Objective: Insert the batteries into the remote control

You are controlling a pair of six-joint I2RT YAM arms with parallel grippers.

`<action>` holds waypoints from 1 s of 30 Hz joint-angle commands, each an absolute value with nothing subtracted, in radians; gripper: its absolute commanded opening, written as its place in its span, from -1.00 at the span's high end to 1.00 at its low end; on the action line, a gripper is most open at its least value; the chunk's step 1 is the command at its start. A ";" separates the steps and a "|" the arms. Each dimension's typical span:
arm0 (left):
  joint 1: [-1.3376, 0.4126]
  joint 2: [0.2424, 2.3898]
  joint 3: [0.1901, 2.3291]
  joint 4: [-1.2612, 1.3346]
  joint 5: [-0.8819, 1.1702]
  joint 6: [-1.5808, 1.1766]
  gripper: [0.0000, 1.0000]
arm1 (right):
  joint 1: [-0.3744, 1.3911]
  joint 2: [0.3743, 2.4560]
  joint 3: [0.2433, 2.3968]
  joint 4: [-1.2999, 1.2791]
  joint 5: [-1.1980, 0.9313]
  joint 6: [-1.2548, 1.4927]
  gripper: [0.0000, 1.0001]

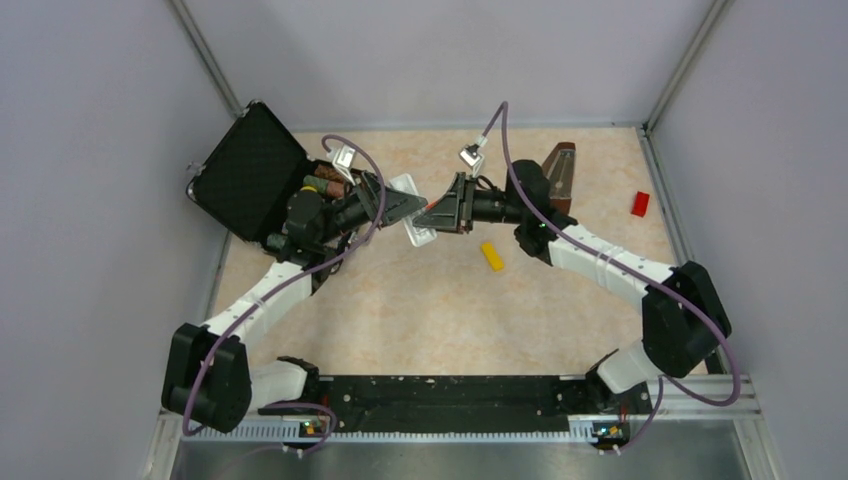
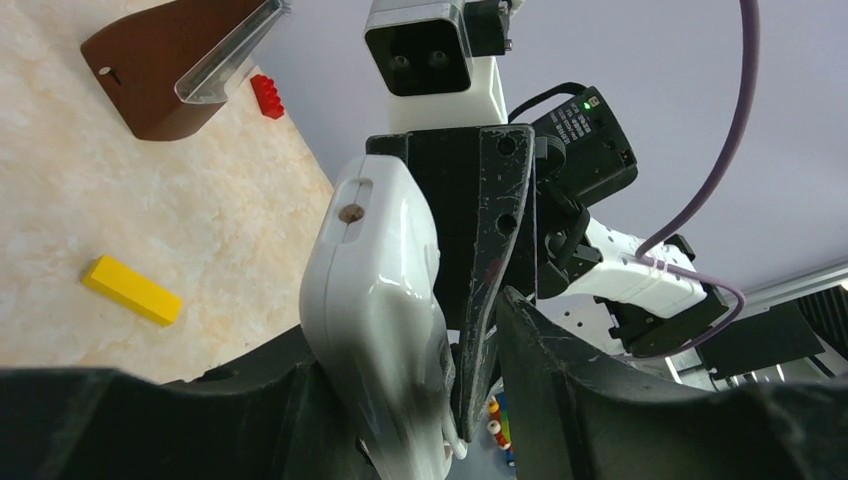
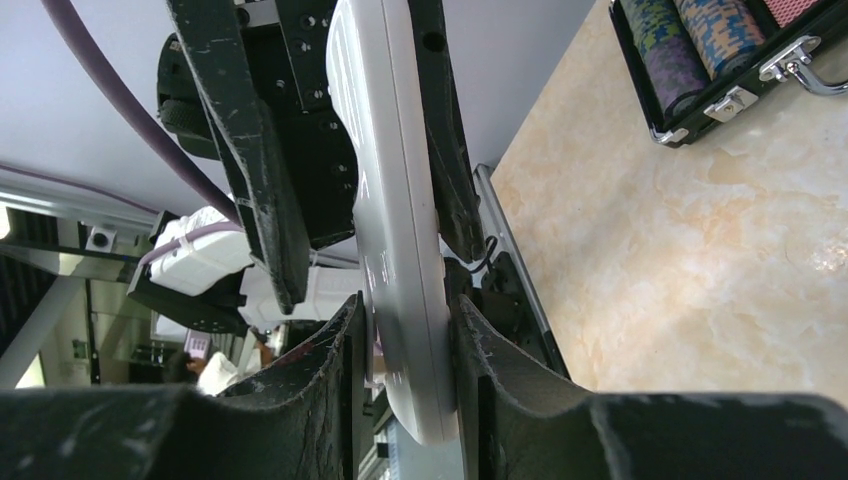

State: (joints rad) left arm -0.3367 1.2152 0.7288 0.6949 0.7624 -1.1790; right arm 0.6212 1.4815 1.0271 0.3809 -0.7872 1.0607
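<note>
The white remote control [image 1: 420,237] is held in the air over the table's far middle, between the two grippers. My right gripper [image 1: 440,215] is shut on it: in the right wrist view both fingers press the broad faces of the remote [image 3: 395,200] at my gripper [image 3: 408,305]. My left gripper [image 1: 405,207] is open around the same remote [image 2: 375,280]; in the left wrist view [image 2: 405,330] one finger touches it and the other stands off, beside a right gripper finger [image 2: 490,250]. No batteries show in any view.
A black open case [image 1: 250,170] with stacked chips [image 3: 690,40] lies at the far left. A yellow block [image 1: 492,255] lies right of centre, a red block [image 1: 640,203] at the far right, and a brown stand [image 1: 560,170] at the back.
</note>
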 commanded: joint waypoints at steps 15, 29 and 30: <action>-0.355 1.153 0.735 0.555 0.721 -1.057 -0.86 | 0.619 1.513 0.990 0.370 -0.770 1.071 0.64; -0.316 0.998 0.767 -0.157 0.131 -0.719 -0.98 | 0.577 1.614 0.997 -0.038 -0.994 0.696 0.67; -0.315 0.994 0.767 -0.177 0.115 -0.709 -0.98 | 0.577 1.629 0.996 -0.072 -1.004 0.664 0.67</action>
State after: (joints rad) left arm -0.3286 1.0359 0.7361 -0.0139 0.2989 -0.8051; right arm 0.5835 1.5810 0.9871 0.0917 -0.9123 0.8505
